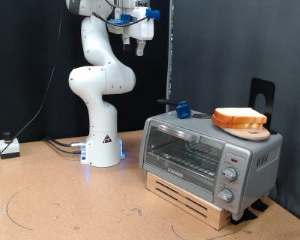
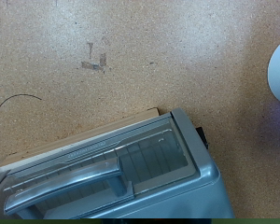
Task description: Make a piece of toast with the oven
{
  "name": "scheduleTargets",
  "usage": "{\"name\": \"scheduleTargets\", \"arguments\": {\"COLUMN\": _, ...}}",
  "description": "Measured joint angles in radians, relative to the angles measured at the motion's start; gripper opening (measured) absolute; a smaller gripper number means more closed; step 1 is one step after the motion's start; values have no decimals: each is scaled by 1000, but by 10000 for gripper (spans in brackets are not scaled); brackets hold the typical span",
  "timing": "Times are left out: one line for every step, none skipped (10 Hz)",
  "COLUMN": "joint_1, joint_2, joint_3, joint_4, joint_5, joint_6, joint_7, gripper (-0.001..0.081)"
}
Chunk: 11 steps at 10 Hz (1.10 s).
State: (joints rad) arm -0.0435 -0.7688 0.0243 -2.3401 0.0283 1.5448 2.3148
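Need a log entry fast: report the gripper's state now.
Gripper: raised high at the exterior view's top, far above the boxy silver-grey toaster oven; fully open; nothing seen between its fingers.

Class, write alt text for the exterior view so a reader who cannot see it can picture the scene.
A silver toaster oven, door closed, sits on a wooden base with a bread slice on a wooden disc on its roof. A white robot arm stands behind, its pincer raised high, holding nothing.

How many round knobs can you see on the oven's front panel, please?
2, stacked in a column on the oven's panel at the exterior view's right: top knob, bottom knob. The wrist view shows only the door side, so none are visible there.
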Motion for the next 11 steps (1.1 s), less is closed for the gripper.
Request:
{"name": "scheduleTargets", "arguments": {"joint_1": 0, "joint_2": 0, "joint_3": 1, "joint_4": 0, "joint_5": 0, "joint_6": 0, "joint_7": -36, "gripper": 809}}
{"name": "scheduleTargets", "arguments": {"joint_1": 10, "joint_2": -3, "joint_3": 1, "joint_4": -2, "joint_5": -8, "joint_6": 20, "joint_7": -135, "gripper": 809}}
{"name": "scheduleTargets", "arguments": {"joint_1": 29, "joint_2": -5, "joint_3": 1, "joint_4": -5, "joint_5": -23, "joint_6": 34, "joint_7": -240, "gripper": 809}}
{"name": "scheduleTargets", "arguments": {"joint_1": 50, "joint_2": -5, "joint_3": 1, "joint_4": -5, "joint_5": -38, "joint_6": 39, "joint_7": -345, "gripper": 809}}
{"name": "scheduleTargets", "arguments": {"joint_1": 70, "joint_2": -1, "joint_3": 1, "joint_4": -5, "joint_5": -53, "joint_6": 56, "joint_7": -450, "gripper": 809}}
{"name": "scheduleTargets", "arguments": {"joint_1": 84, "joint_2": 10, "joint_3": -1, "joint_4": -5, "joint_5": -64, "joint_6": 72, "joint_7": -538, "gripper": 809}}
{"name": "scheduleTargets", "arguments": {"joint_1": 80, "joint_2": 9, "joint_3": 0, "joint_4": -5, "joint_5": -59, "joint_6": 72, "joint_7": -511, "gripper": 809}}
{"name": "scheduleTargets", "arguments": {"joint_1": 89, "joint_2": 6, "joint_3": -6, "joint_4": -5, "joint_5": -41, "joint_6": 72, "joint_7": -572, "gripper": 809}}
{"name": "scheduleTargets", "arguments": {"joint_1": 115, "joint_2": -4, "joint_3": -24, "joint_4": -5, "joint_5": -17, "joint_6": 72, "joint_7": -679, "gripper": 809}}
{"name": "scheduleTargets", "arguments": {"joint_1": 146, "joint_2": -16, "joint_3": -42, "joint_4": -5, "joint_5": -3, "joint_6": 78, "joint_7": -788, "gripper": 809}}
{"name": "scheduleTargets", "arguments": {"joint_1": 174, "joint_2": -21, "joint_3": -58, "joint_4": -5, "joint_5": -1, "joint_6": 81, "joint_7": -899, "gripper": 809}}
